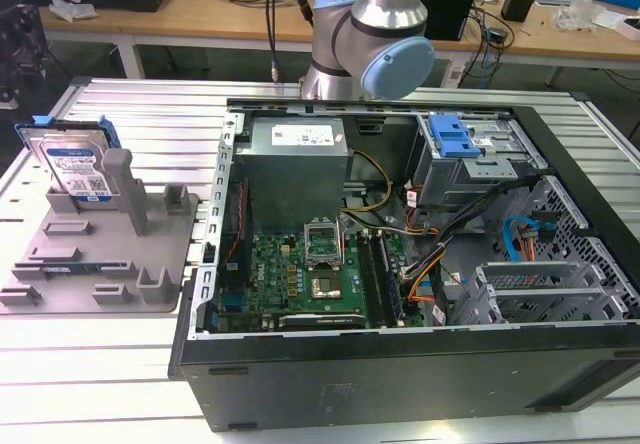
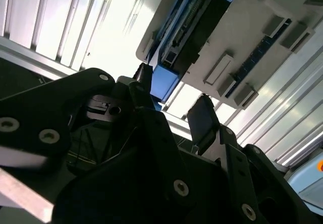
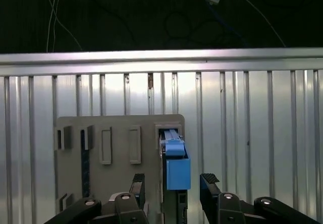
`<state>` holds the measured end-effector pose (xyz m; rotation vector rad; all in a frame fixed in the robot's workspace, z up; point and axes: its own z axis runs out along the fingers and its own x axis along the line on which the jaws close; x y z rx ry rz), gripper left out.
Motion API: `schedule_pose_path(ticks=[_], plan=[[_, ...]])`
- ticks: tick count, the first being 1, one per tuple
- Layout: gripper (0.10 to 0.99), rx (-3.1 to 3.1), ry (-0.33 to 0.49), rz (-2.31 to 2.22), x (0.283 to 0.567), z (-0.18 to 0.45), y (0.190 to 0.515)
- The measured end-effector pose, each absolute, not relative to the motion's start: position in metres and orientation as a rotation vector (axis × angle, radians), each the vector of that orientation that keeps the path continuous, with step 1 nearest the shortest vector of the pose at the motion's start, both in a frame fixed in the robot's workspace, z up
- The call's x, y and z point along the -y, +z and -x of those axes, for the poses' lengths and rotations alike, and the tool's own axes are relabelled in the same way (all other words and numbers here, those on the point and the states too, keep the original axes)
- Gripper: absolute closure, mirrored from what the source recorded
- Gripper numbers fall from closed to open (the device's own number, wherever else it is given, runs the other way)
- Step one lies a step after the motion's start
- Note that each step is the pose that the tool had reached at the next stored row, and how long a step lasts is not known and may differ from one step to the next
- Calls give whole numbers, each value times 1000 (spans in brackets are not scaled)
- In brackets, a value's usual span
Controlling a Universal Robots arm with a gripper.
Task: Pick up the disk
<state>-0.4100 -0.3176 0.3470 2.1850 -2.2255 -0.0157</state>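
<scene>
First wrist view shows you the claw (image 3: 174, 184) released, fingers apart, with the blue-framed silver rectangular disk (image 3: 176, 167) seen between them, standing on edge in the grey plastic fixture tray (image 3: 118, 133) on the ribbed metal desk (image 3: 252, 133).

The disk (image 1: 73, 164) stands on edge in a slot at the far corner of the grey fixture tray (image 1: 100, 274), at the exterior view's left. Its silver labelled face is turned toward the camera, and a blue frame runs along its edges. The tray lies flat on the slatted metal worktop (image 1: 120, 114). Just beside it, toward the exterior view's right, an open computer case (image 1: 400, 384) lies on its side. Inside are a green motherboard (image 1: 300, 274), a grey power supply (image 1: 295, 159) and a blue-latched drive cage (image 1: 465, 149). Orange cables (image 1: 425, 264) cross between them. The robot arm (image 1: 375, 24) rises behind the case, its blue-capped joint above the power supply. Wooden benches (image 1: 200, 19) stand behind.
</scene>
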Motion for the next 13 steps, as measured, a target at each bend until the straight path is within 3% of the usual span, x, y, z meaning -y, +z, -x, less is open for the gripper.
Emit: schedule_pose_path(ticks=[13], plan=[[529, 2194, -13, -2217, 312, 414, 330]])
